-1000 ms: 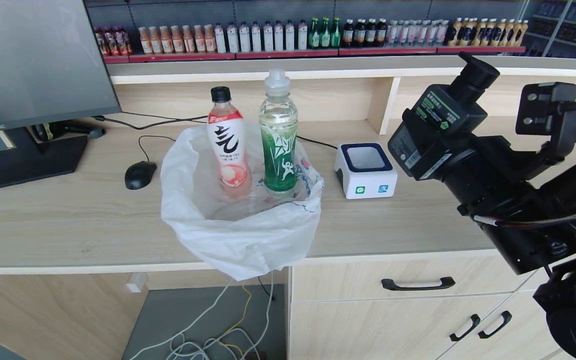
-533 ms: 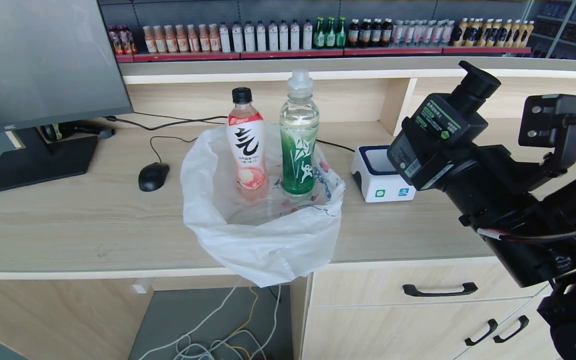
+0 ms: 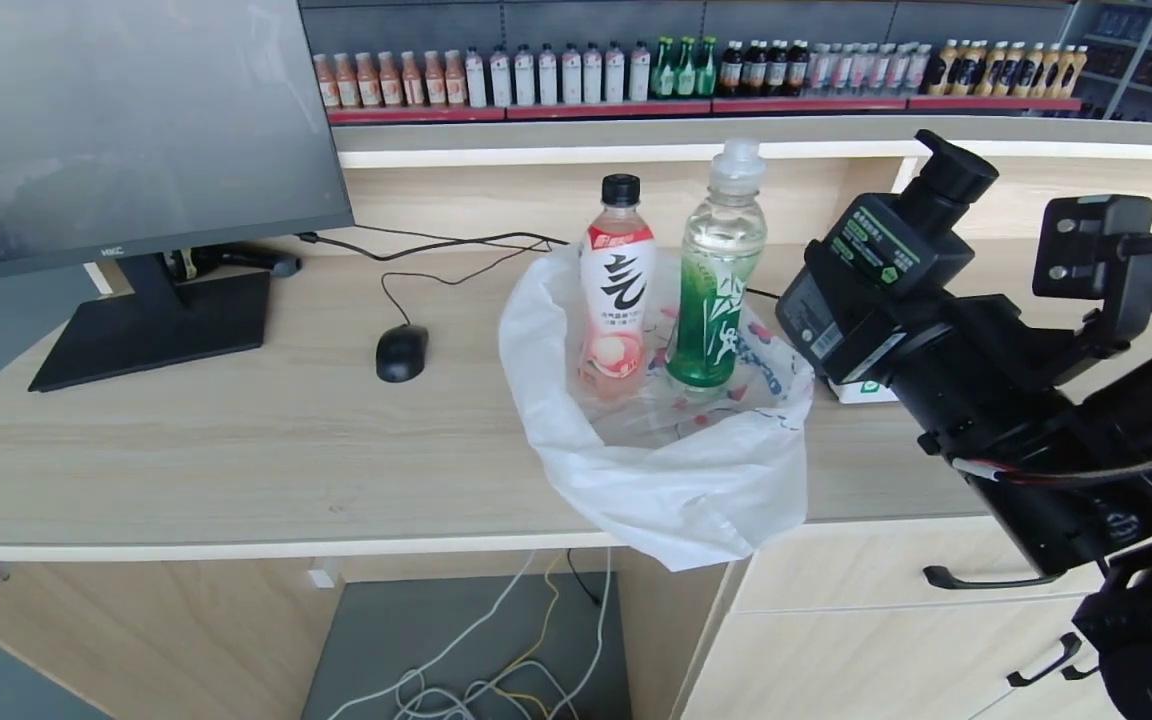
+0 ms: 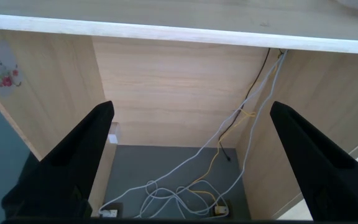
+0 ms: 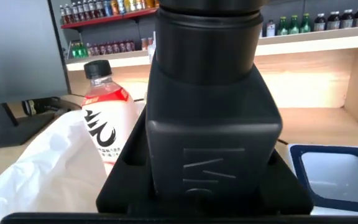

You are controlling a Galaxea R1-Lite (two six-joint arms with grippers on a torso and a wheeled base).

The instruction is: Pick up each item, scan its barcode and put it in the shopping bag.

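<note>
A white shopping bag (image 3: 676, 480) sits open on the wooden counter near its front edge. A pink-labelled bottle (image 3: 618, 290) and a green-labelled bottle (image 3: 719, 280) stand upright inside it. My right gripper (image 3: 921, 335) is shut on a black square bottle (image 3: 881, 255) with a round cap, held tilted just right of the bag. The white scanner (image 3: 861, 390) is mostly hidden behind it. From the right wrist, the black bottle (image 5: 210, 124) is in front, with the pink bottle (image 5: 107, 124) and scanner (image 5: 334, 177) behind. My left gripper (image 4: 192, 112) is open above and in front of the counter edge.
A monitor (image 3: 126, 130) stands at the counter's back left, with a black mouse (image 3: 402, 352) and its cable beside it. Loose cables (image 3: 496, 660) lie in the opening under the counter. Drawers (image 3: 936, 600) are below on the right. A stocked drinks shelf (image 3: 696, 70) runs behind.
The head camera has moved: the counter, bag and monitor sit further right in the picture. The held black bottle now covers most of the scanner. The bottles in the bag stand as before.
</note>
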